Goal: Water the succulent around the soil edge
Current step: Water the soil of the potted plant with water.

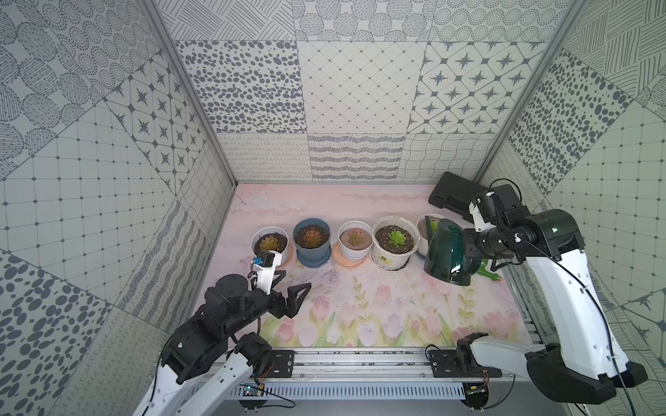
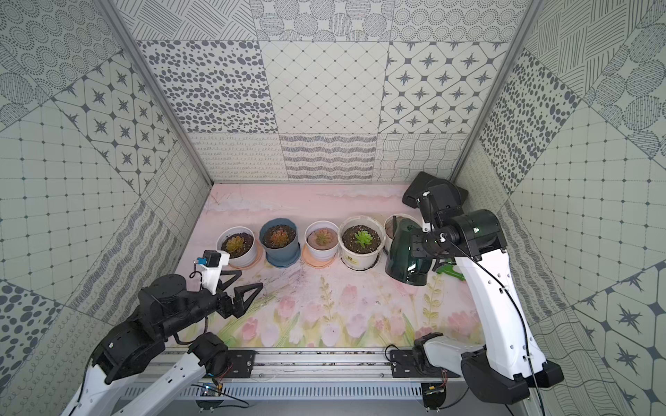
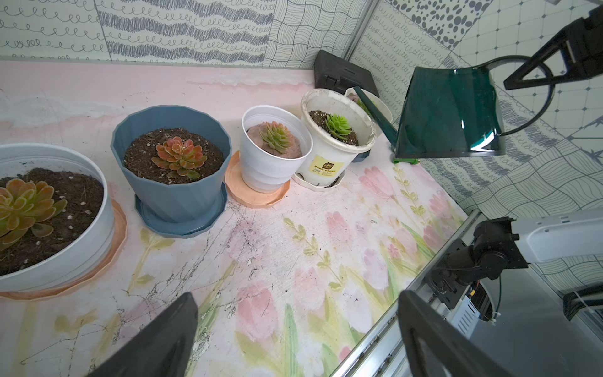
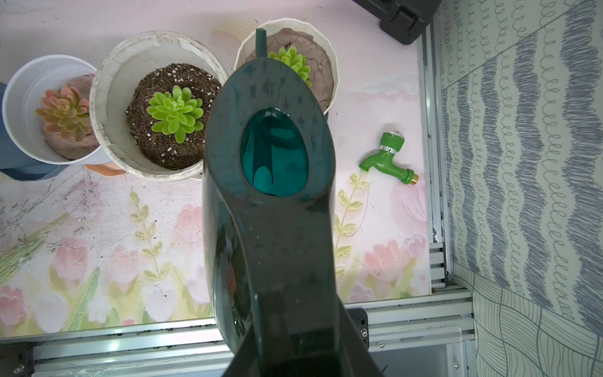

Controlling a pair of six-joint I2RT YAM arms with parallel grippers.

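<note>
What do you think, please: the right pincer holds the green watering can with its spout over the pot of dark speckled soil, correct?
Wrong pot: the right wrist view shows the spout over the fluted pot of smooth tan soil; the rest holds.

Five pots [image 1: 355,255] stand in a left-to-right row on the table [image 1: 360,309], the succulent [image 4: 292,63] in the rightmost, the can [image 1: 447,252] over its near side, a tap [image 4: 386,158] right of the can, a box [image 1: 450,194] far right
</note>
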